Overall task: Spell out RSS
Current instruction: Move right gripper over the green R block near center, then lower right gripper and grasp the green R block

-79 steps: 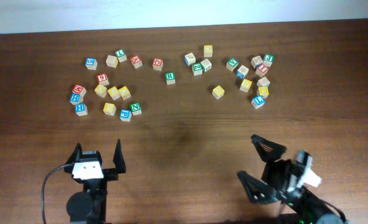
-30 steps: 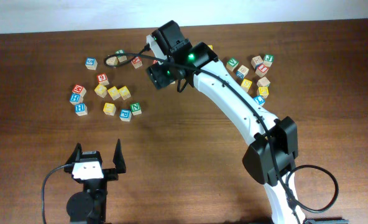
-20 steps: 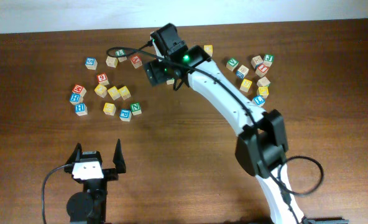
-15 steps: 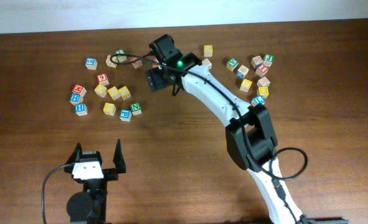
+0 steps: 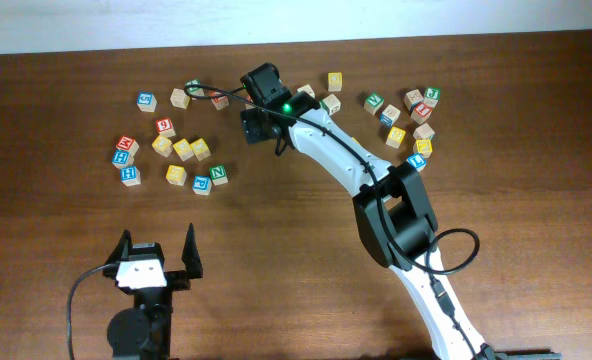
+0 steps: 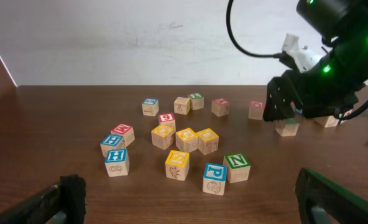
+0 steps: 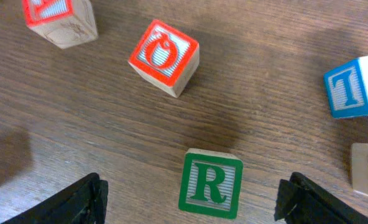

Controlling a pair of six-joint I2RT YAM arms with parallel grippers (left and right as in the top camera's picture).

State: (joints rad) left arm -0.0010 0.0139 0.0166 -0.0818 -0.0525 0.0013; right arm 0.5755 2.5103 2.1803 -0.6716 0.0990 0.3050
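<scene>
Table (image 5: 276, 230) w/ scattered letter cubes. Right arm (image 5: 346, 165) stretched to back-centre. Right gripper (image 7: 193, 186) was wide open, hovering over R cube (image 7: 211, 183), which sat flat on table btwn the fingers, untouched, near red O cube (image 7: 165, 57). Left gripper (image 5: 158, 240) open, idle at front. Couldn't tell which yellow cubes (image 5: 183, 149) were S's. R cube prob light, rigid wood, smooth sides: pinch two opposite side faces, square-on.

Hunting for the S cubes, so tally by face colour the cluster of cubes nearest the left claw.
yellow cubes: 4
blue cubes: 3
red cubes: 2
green cube: 1
Total: 10
</scene>
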